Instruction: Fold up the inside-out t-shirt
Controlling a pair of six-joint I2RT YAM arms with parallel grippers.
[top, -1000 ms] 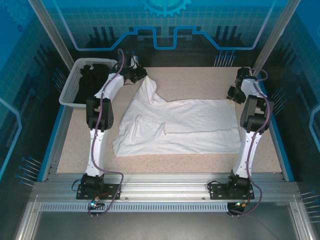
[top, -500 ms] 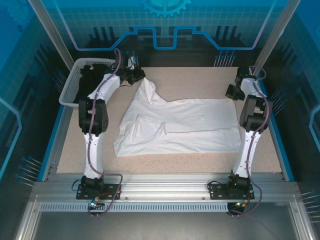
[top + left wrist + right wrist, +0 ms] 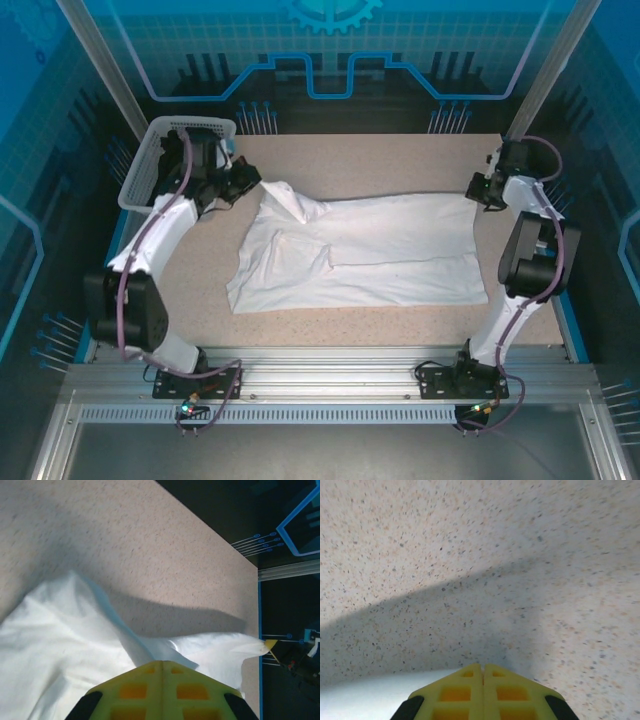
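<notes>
Now that the right gripper (image 3: 476,193) has snapped closed on the inside-out t-shirt's (image 3: 370,250) far right corner, both are pinching cloth. The left gripper (image 3: 252,183) stays clamped on the far left corner; its arm has swung toward the worktop's (image 3: 380,160) left edge, and the raised peak sits higher; shirt's mid-worktop, probably ready to fold.
</notes>
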